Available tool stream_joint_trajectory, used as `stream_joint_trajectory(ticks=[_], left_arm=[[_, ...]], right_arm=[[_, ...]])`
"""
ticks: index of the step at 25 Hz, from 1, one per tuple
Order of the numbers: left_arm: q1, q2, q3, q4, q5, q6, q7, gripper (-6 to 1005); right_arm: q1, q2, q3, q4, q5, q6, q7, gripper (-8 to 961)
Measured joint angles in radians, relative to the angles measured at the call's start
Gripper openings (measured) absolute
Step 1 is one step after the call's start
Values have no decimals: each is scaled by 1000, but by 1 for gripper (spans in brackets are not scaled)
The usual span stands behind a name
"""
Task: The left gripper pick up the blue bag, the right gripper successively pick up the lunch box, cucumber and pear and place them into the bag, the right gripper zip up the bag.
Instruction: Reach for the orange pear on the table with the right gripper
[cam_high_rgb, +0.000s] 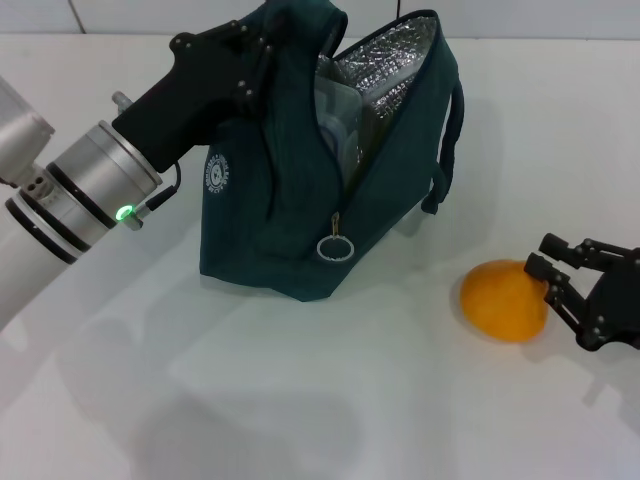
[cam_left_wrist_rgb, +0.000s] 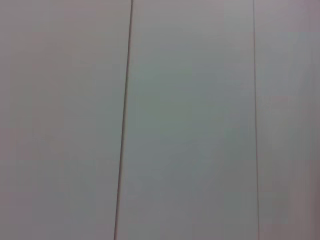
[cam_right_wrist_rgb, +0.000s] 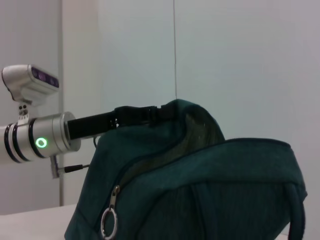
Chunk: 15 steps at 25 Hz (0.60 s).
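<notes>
The blue bag (cam_high_rgb: 290, 200) stands open on the white table (cam_high_rgb: 300, 400), showing its silver lining. My left gripper (cam_high_rgb: 262, 52) is shut on the bag's top edge and holds it up; the right wrist view shows the same grip (cam_right_wrist_rgb: 150, 113) on the bag (cam_right_wrist_rgb: 200, 190). A clear lunch box (cam_high_rgb: 337, 112) sits inside the opening. The cucumber is out of view. An orange-yellow pear (cam_high_rgb: 503, 300) lies on the table to the bag's right. My right gripper (cam_high_rgb: 541, 256) is open just right of the pear, its lower finger at the fruit's side.
The zipper's metal ring pull (cam_high_rgb: 334, 247) hangs at the bag's front end, also seen as the ring (cam_right_wrist_rgb: 107, 223) in the right wrist view. A dark carry strap (cam_high_rgb: 448, 140) hangs on the bag's right side. The left wrist view shows only wall panels (cam_left_wrist_rgb: 190, 120).
</notes>
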Motion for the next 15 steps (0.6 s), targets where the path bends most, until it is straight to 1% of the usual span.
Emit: stream_joint_trajectory(ticks=[5, 7, 10, 15], left_arm=[[-5, 0, 0, 3, 1, -9, 0, 57], [-9, 0, 0, 2, 1, -10, 0, 57], [-12, 0, -1, 1, 1, -11, 0, 57], [-14, 0, -1, 0, 1, -11, 0, 58]], right_arm=[[17, 2, -26, -2, -2, 20, 0, 283], [17, 2, -36, -4, -2, 22, -1, 254], [18, 3, -34, -4, 6, 23, -1, 211], [15, 3, -30, -8, 16, 30, -15, 105]])
